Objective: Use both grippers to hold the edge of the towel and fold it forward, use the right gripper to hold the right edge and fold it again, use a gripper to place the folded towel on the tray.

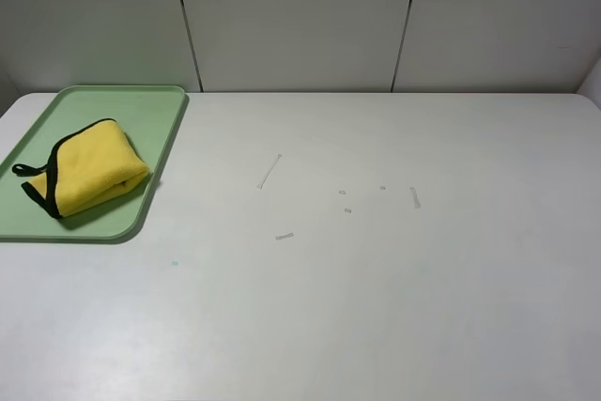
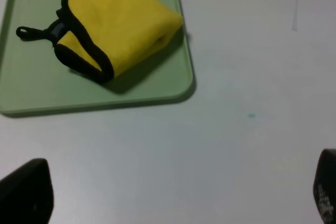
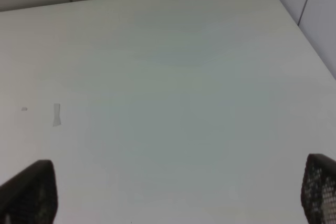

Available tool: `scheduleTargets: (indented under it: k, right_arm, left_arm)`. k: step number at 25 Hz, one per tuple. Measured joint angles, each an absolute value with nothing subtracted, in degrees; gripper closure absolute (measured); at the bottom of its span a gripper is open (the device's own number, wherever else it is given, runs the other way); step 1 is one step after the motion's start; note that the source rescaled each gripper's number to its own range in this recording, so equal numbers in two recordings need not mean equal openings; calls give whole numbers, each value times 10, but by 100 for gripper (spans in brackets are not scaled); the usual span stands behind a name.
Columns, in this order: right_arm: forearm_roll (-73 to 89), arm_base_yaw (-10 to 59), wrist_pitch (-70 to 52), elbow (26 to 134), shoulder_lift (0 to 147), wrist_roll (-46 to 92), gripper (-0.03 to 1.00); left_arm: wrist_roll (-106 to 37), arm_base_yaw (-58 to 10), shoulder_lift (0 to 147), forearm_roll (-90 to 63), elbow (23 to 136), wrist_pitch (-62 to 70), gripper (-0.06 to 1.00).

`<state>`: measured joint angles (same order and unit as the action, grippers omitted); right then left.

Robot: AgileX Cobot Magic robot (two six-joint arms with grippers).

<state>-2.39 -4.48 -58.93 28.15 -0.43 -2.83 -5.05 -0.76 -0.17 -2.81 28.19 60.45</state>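
Observation:
The yellow towel (image 1: pixel 94 168) lies folded into a small bundle on the pale green tray (image 1: pixel 141 115) at the table's far left; its black piping edge (image 1: pixel 53 174) and small loop (image 1: pixel 24 170) face left. The left wrist view shows the same towel (image 2: pixel 123 22) on the tray (image 2: pixel 100 98), with my left gripper (image 2: pixel 178 195) open above bare table, well apart from the tray. My right gripper (image 3: pixel 173 192) is open over bare white table near the table's front side. Neither arm appears in the exterior high view.
Small tape scraps and marks (image 1: pixel 269 172) dot the middle of the white table (image 1: pixel 376 307). A grey panelled wall (image 1: pixel 300 16) stands behind the table's far edge. Two tape scraps show in the right wrist view.

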Motion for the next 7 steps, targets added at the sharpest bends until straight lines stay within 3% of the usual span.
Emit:
scheduleTargets:
  k: [7]
  right_arm:
    - [-24, -45, -589, 282, -4, -28, -3]
  left_arm:
    - [-50, -8, -2, -28, 282, 605, -5]
